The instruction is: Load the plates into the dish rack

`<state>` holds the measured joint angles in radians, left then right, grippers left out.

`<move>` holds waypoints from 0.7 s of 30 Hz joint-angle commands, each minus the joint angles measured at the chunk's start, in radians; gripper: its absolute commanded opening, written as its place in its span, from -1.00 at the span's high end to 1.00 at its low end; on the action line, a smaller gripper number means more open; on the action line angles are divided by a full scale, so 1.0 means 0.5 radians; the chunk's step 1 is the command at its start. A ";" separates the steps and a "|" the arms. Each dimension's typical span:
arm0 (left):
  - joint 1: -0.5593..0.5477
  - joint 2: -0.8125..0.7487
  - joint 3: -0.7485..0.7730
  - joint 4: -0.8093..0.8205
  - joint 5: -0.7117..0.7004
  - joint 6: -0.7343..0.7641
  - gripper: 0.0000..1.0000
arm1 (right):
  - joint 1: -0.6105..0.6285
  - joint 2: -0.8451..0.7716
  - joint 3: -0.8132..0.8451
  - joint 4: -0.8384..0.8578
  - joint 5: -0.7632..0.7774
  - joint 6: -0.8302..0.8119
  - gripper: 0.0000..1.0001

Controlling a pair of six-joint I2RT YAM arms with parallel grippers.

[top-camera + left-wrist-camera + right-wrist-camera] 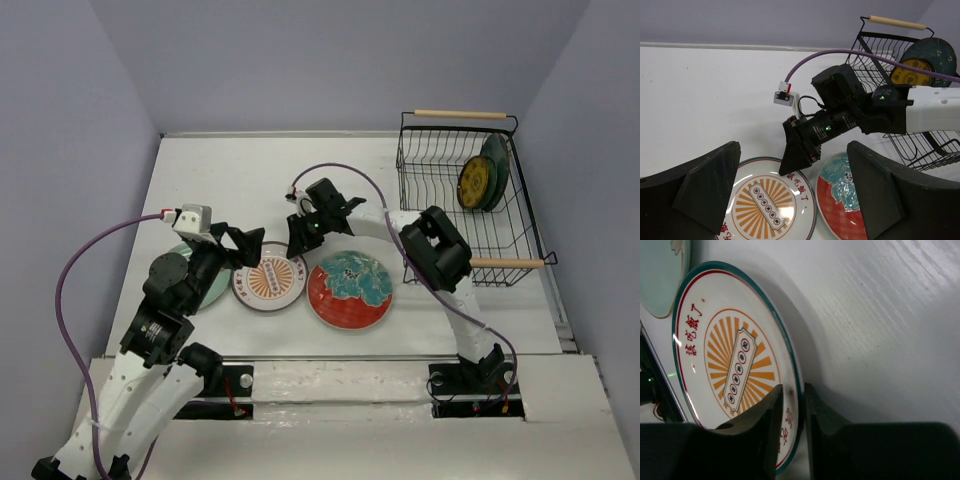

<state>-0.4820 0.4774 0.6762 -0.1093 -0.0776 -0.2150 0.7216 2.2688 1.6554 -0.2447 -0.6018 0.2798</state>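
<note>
Three plates lie in a row toward the table's (200, 180) near edge. From the left they are a pale mint plate (213, 288), a white plate (268, 283) with an orange sunburst centre, and a large red plate (348, 292). The right gripper (794, 390) pinches the white plate's far rim, and the left gripper (243, 245) hangs spread wide. At the far right corner stands one black wire dish rack (420, 185), its long axis running near to far. It holds two plates on edge: a yellow-brown plate (474, 182) and a dark teal plate (497, 160).

The white plate (268, 282) is showing orange rays and red lettering; beside it, the red plate (349, 290) is showing teal.

White table (250, 170), pale lavender walls (330, 60)
</note>
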 commanded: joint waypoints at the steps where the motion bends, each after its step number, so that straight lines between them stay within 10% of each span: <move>1: 0.013 -0.025 0.022 0.102 0.020 0.003 -0.98 | 0.033 0.006 0.076 0.002 0.019 -0.001 0.55; 8: 0.013 -0.034 0.022 0.105 0.036 -0.003 -0.98 | 0.033 -0.208 0.079 0.002 0.271 -0.032 0.86; 21: 0.010 -0.087 0.016 0.105 0.060 -0.006 -0.98 | -0.206 -0.922 0.123 -0.011 0.706 -0.026 0.86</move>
<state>-0.4820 0.4515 0.6762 -0.1089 -0.0624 -0.2180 0.7044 2.0029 1.6749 -0.2886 -0.3710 0.2649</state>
